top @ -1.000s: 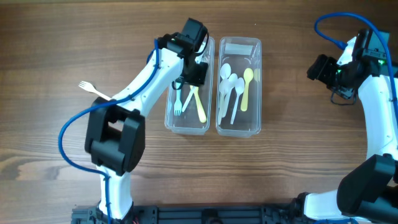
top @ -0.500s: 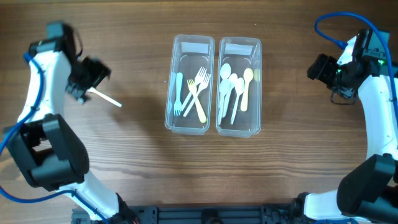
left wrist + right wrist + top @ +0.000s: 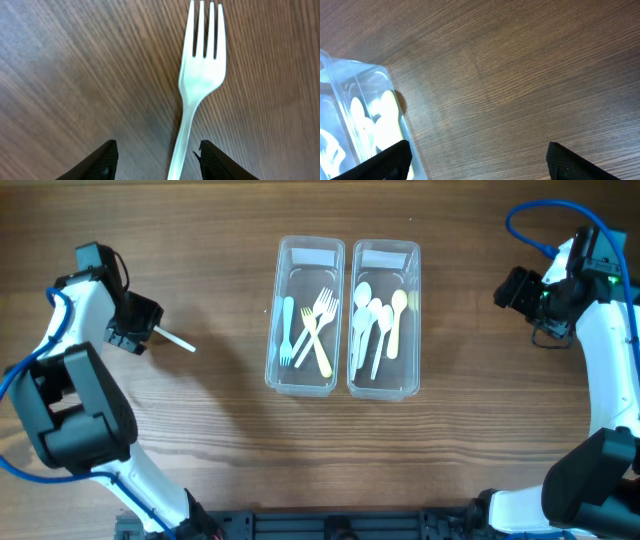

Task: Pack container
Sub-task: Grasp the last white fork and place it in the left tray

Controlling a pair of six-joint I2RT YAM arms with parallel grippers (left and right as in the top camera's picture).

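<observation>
A white plastic fork (image 3: 176, 340) lies on the wooden table at the far left; its tines are hidden under my left gripper (image 3: 135, 325). In the left wrist view the fork (image 3: 200, 75) lies flat with its handle between my open fingers, closer to the right one; the left gripper (image 3: 156, 156) is not closed on it. Two clear containers stand mid-table: the left container (image 3: 271, 330) holds forks, the right container (image 3: 418, 330) holds spoons. My right gripper (image 3: 520, 290) is open and empty at the far right, shown over bare wood in its wrist view (image 3: 482, 161).
The right container's corner (image 3: 350, 120) shows at the left of the right wrist view. Bare wooden table lies between the fork and the containers. A blue cable loops above the right arm (image 3: 545, 225).
My left arm swung from over the left container out to the far left and now sits over the white fork. The fork, the containers and the right arm have not moved.
</observation>
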